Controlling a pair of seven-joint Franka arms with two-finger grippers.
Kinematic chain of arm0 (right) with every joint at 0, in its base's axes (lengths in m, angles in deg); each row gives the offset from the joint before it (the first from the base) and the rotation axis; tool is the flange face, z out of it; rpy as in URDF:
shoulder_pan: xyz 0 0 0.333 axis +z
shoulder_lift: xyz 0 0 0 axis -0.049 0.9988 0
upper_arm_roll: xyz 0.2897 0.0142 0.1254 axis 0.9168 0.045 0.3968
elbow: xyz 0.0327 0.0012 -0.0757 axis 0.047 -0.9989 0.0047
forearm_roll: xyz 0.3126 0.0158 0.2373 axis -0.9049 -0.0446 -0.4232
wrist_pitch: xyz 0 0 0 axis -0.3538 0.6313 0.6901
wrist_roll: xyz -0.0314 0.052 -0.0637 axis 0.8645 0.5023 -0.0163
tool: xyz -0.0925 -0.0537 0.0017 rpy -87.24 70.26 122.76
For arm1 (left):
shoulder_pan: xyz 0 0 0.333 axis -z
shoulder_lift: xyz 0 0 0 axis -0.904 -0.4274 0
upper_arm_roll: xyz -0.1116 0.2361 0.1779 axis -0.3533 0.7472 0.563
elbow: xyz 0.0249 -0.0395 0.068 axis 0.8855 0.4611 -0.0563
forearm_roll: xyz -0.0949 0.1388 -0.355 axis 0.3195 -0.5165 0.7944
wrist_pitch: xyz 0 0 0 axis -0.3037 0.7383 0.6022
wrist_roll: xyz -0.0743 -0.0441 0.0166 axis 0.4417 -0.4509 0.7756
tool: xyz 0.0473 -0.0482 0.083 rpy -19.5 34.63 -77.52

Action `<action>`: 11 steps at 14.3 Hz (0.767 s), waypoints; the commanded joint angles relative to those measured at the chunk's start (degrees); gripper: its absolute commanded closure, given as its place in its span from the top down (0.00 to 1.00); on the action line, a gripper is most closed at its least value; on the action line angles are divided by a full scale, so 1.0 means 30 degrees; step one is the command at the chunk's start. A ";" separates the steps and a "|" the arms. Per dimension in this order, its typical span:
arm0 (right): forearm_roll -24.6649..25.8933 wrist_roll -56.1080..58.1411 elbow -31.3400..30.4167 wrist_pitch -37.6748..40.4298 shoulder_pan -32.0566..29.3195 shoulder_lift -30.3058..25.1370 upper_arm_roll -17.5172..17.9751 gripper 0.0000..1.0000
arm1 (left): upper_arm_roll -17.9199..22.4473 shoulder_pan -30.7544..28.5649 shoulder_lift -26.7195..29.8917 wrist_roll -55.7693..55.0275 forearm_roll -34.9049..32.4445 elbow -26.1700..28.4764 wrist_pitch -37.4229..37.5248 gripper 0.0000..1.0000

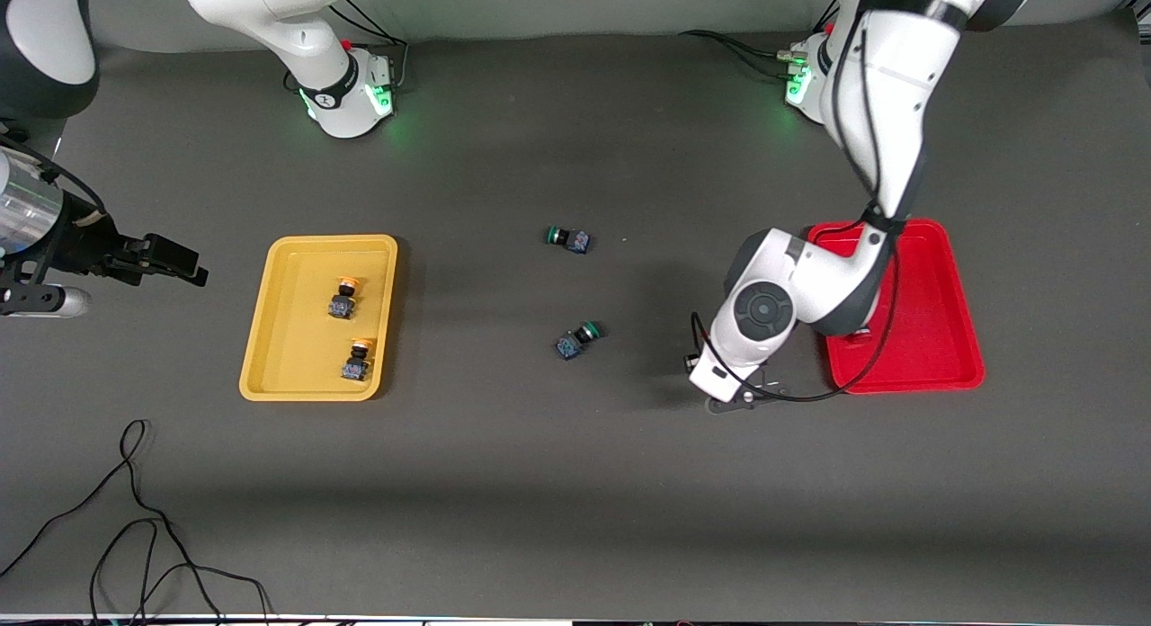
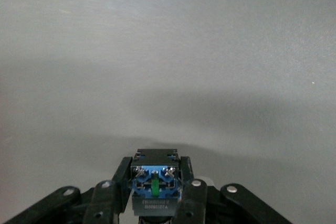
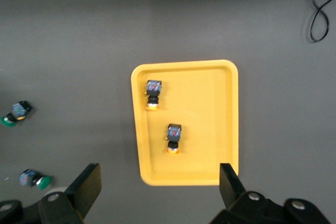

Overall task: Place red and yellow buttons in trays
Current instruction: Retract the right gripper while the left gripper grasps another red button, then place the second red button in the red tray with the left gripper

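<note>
Right gripper (image 1: 182,262) hangs in the air over bare table at the right arm's end, fingers spread wide apart, nothing between them; that arm waits; a loose black cable (image 1: 135,518) curls on the dark grey table top (image 1: 539,482) nearer the front camera, well apart from everything else. Next, the shallow yellow plastic tray (image 1: 288,338) with its raised rim; two orange-yellow-capped push-button switches (image 1: 343,298) (image 1: 358,359) lie inside it along the rim facing the table's middle, one nearer the camera than the other, apart from each other. Plenty of bare mat on to the middle, where two green-capped switches (image 1: 568,238) (image 1: 576,338) lie on their sides, well apart, open mat all round them. Then the left gripper (image 2: 156,167), low at the table just beside the shallow red plastic tray (image 1: 935,338); its fingers (image 2: 188,177) are clamped on a small switch with a bluish block base (image 2: 156,183); cap colour hidden. The left arm covers part of the red tray's rim.
</note>
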 commanded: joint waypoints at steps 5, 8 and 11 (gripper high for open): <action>0.0673 0.0325 -0.1523 -0.0794 -0.0610 -0.1284 0.1698 1.00 | -0.0015 -0.4614 0.7076 0.7684 0.2160 0.4127 0.5083 0.23; 0.0703 0.0353 -0.1552 -0.0823 -0.0547 -0.1256 0.1466 1.00 | 0.0015 -0.7923 0.8841 1.1202 0.0466 0.7499 0.2834 0.22; 0.0703 0.0617 -0.1552 -0.0853 -0.0548 -0.1110 0.0878 1.00 | 0.0015 -1.0389 0.8787 1.3053 -0.0885 0.9904 -0.1289 0.22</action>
